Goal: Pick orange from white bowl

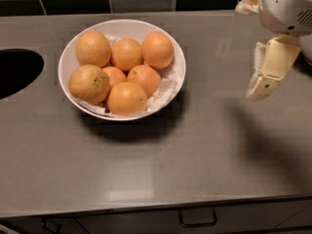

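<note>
7 oranges [126, 98] sit in white bowl [122, 25], left-centre on grey counter [146, 169]. Task orange [157, 49] lies at back-right of pile, by rim, touching its neighbours; long axis runs approx. front-to-back. Gripper [263, 80] hangs well right of bowl, angled down-left; fully open.

Gripper [261, 86] well right of white bowl [127, 24]; orange [157, 49] inside, back right.
</note>
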Controlling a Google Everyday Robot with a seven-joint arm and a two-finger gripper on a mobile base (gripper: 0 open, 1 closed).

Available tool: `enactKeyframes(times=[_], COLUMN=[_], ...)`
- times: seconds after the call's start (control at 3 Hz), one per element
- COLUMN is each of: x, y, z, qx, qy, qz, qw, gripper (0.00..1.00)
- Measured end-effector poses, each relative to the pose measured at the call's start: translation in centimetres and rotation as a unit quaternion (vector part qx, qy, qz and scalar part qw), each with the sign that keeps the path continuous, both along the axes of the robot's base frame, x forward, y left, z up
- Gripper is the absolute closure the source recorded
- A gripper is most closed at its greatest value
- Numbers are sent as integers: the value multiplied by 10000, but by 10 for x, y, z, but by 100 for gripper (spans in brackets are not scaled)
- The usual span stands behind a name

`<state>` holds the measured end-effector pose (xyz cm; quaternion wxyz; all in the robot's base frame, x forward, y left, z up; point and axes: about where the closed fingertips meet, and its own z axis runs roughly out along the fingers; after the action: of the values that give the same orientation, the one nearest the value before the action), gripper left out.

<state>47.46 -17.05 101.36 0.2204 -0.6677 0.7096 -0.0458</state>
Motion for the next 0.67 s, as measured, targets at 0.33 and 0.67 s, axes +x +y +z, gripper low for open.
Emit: enactKeyframes(times=[0.33, 0.67], x=[14, 29], y=[7, 23], z=[5, 8], qx=[68, 158], qy=[-138, -230], qz=[130, 372], qw=[9998, 9989], gripper=[0, 0])
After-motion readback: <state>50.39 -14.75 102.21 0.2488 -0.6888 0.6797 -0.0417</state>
